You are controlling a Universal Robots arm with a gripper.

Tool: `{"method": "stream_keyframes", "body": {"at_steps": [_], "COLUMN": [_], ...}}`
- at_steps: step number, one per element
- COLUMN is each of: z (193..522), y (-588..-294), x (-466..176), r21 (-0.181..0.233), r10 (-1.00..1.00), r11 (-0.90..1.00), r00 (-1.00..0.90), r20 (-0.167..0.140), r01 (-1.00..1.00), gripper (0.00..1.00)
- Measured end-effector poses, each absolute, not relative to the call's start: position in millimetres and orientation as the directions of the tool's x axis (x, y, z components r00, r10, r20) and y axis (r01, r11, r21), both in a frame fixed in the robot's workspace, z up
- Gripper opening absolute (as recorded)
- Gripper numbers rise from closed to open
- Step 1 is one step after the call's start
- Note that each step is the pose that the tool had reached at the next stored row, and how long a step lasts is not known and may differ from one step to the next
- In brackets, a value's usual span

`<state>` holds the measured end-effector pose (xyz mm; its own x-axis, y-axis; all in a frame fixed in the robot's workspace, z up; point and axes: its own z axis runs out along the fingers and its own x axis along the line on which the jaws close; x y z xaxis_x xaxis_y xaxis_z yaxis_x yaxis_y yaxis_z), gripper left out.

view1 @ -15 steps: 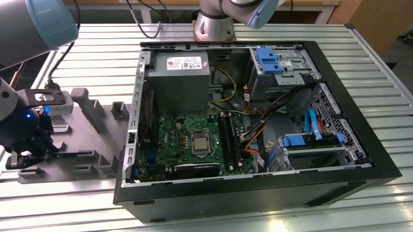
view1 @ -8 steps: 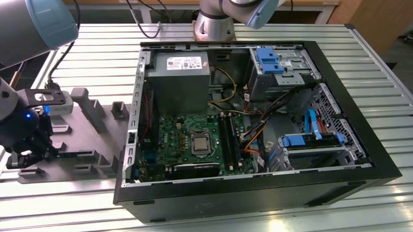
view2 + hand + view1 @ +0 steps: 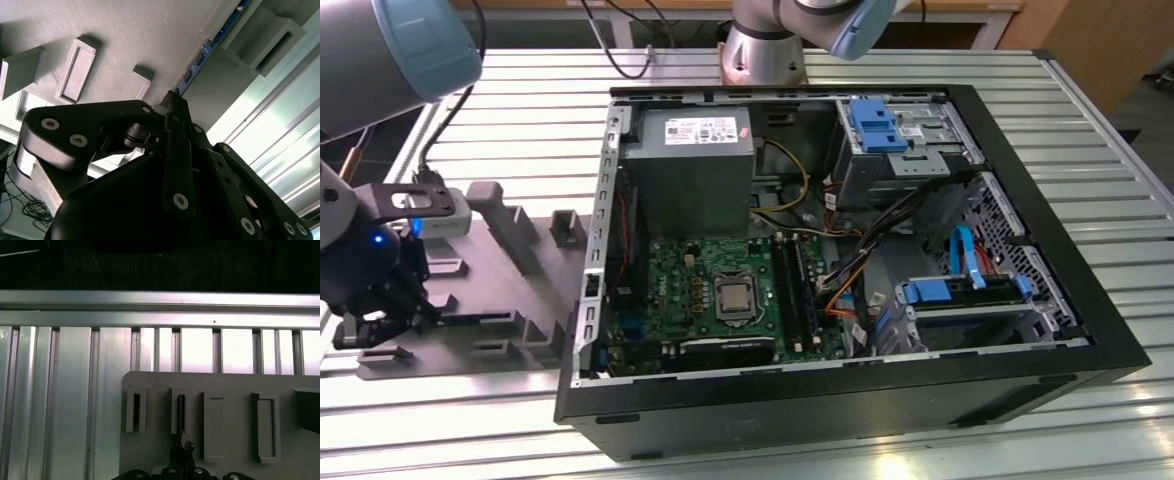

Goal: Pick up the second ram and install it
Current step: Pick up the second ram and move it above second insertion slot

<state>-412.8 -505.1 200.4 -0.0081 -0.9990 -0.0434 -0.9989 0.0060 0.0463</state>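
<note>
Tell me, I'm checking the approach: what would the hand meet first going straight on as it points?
Probably the second ram, standing on edge in the grey holder, right ahead of the hand; depth is unclear.

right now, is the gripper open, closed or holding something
gripper: closed; it sits at one end of the second ram, which stands in the grey holder.

The power supply's white label [image 3: 698,130] carries unreadable print.
</note>
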Motion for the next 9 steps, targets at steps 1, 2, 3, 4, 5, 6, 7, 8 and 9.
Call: {"method": "stream_keyframes", "body": {"at_steps": [1, 2, 3, 4, 5, 6, 7, 8, 9], "z": [201.1, 201.9, 202.6, 203.1, 203.1, 203.1, 203.3, 203.3, 203.3], "y": [-505.2, -505.1, -505.1, -505.1, -505.1, -505.1, -505.1, -505.1, -505.1], "x": [-412.9, -412.8, -412.8, -412.8, -412.8, -412.8, -412.8, -412.8, -412.8], "r21": [0.046, 0.046, 0.046, 0.046, 0.046, 0.046, 0.046, 0.046, 0.046], "r10": [-0.999, -0.999, -0.999, -0.999, -0.999, -0.999, -0.999, -0.999, -0.999], "r11": [0.006, 0.006, 0.006, 0.006, 0.006, 0.006, 0.006, 0.006, 0.006], "r00": [-0.008, -0.008, -0.008, -0.008, -0.008, -0.008, -0.008, -0.008, -0.008], "r20": [-0.043, -0.044, -0.044, -0.044, -0.044, -0.044, -0.044, -0.044, -0.044], "r01": [-0.999, -0.999, -0.999, -0.999, -0.999, -0.999, -0.999, -0.999, -0.999], "gripper": [0.11, 0.11, 0.11, 0.11, 0.11, 0.11, 0.11, 0.11, 0.11]}}
